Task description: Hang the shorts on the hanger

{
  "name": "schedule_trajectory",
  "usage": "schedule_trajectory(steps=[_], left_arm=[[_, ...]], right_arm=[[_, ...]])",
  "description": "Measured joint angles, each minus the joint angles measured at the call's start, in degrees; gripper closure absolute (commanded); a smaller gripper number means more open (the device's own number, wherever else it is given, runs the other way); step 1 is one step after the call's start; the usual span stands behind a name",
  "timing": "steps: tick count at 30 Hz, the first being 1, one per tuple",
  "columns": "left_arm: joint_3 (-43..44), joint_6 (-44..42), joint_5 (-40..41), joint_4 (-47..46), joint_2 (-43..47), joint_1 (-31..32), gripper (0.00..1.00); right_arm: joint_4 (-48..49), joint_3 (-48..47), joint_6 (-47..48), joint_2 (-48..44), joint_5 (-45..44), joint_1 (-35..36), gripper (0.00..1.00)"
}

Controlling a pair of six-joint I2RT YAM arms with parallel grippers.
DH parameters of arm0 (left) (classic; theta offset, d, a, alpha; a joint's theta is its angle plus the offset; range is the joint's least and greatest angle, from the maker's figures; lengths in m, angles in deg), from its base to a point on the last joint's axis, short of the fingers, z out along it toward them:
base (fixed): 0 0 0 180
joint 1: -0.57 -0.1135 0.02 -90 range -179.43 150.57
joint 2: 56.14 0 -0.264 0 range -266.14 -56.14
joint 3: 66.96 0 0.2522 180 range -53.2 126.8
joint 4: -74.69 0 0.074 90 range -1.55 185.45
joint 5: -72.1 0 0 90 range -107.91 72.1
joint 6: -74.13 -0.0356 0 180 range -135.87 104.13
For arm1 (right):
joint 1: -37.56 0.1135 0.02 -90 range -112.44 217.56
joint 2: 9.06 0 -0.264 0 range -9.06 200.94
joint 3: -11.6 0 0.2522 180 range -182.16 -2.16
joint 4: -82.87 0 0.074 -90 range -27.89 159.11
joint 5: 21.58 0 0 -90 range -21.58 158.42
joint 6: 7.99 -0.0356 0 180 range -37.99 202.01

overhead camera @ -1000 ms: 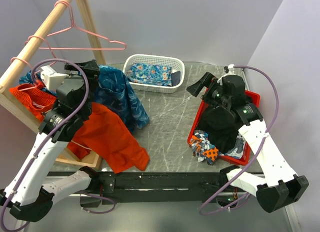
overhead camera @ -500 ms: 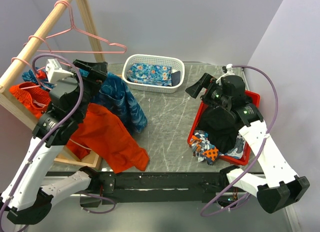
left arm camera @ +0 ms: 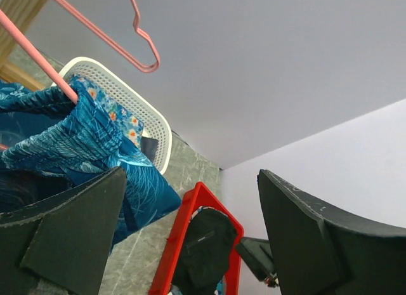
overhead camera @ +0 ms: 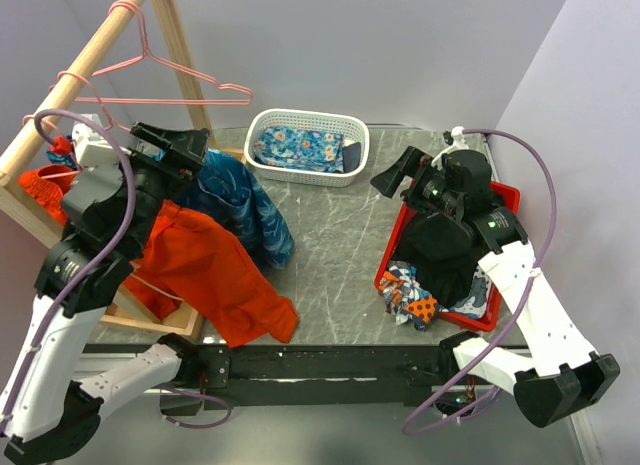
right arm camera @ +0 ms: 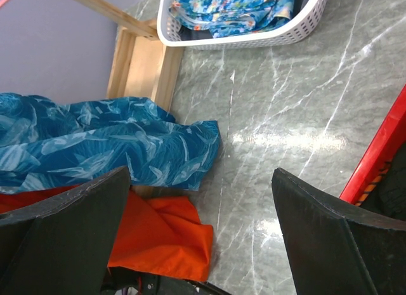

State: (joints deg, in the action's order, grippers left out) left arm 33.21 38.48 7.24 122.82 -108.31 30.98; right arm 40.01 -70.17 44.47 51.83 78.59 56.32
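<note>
Well, the grey surface (overhead camera: 340,245) is lying under both sets of fingers. The wooden rack (overhead camera: 100,40) is standing behind and beside the left fingers (overhead camera: 195,150), with its pole sloping up above them. The left fingers are hanging high, just above the shorts (overhead camera: 240,200), and they are standing wide apart with nothing between them. The right fingers (overhead camera: 393,175) are floating well off to the other side. They are standing wide apart too and are holding nothing.

The orange shorts (overhead camera: 215,275) are spreading out below the left fingers and are reaching down to the near edge of the surface. The shorts, blue with light leaves, are hanging right under the left fingers and are touching the orange ones. Their lower part is resting on the surface, well across from the right fingers.

In the left wrist view, the hanger (left arm camera: 38,57) is poking its thin pink bar into the top of the shorts (left arm camera: 76,136), just ahead of the left fingers (left arm camera: 190,174). Another pink hanger (overhead camera: 160,60) is dangling from the pole, higher than the left fingers.

The red tray (overhead camera: 505,195) is sitting just behind the right fingers, and a black cloth (overhead camera: 440,250) is lying in it. The white basket (overhead camera: 300,120) is sitting between the two sets of fingers, toward the far wall. A flowery blue cloth (overhead camera: 300,145) is lying folded inside it.
</note>
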Motion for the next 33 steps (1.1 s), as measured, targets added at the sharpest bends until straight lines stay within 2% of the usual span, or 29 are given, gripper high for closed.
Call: schedule_trajectory(steps=[7, 12, 15, 19, 26, 33], left_arm=[[2.0, -2.3, -3.1, 0.7, 0.6, 0.0, 0.14], [7.8, -4.8, -7.8, 0.5, -4.3, 0.4, 0.11], [11.8, -6.9, -6.4, 0.2, -9.9, 6.5, 0.09], [13.8, -9.5, -2.8, -2.4, -17.9, 18.4, 0.08], [1.9, -11.7, 2.5, -8.0, -29.1, 27.4, 0.01], [-15.4, -11.9, 4.5, -13.6, -33.7, 33.2, 0.03]], right_arm=[[-0.8, -0.5, 0.4, 0.0, -0.1, 0.0, 0.0], [-1.5, -0.3, 0.3, -1.3, -2.3, 0.0, 0.0], [-1.3, 1.0, -0.5, -4.6, -4.7, 0.0, 0.0], [-1.1, 4.8, -2.1, -10.7, -8.1, 0.0, 0.0], [-1.6, 14.9, -5.9, -21.4, -14.2, 0.0, 0.0], [-3.1, 21.0, -8.3, -27.2, -18.6, 0.0, 0.0]])
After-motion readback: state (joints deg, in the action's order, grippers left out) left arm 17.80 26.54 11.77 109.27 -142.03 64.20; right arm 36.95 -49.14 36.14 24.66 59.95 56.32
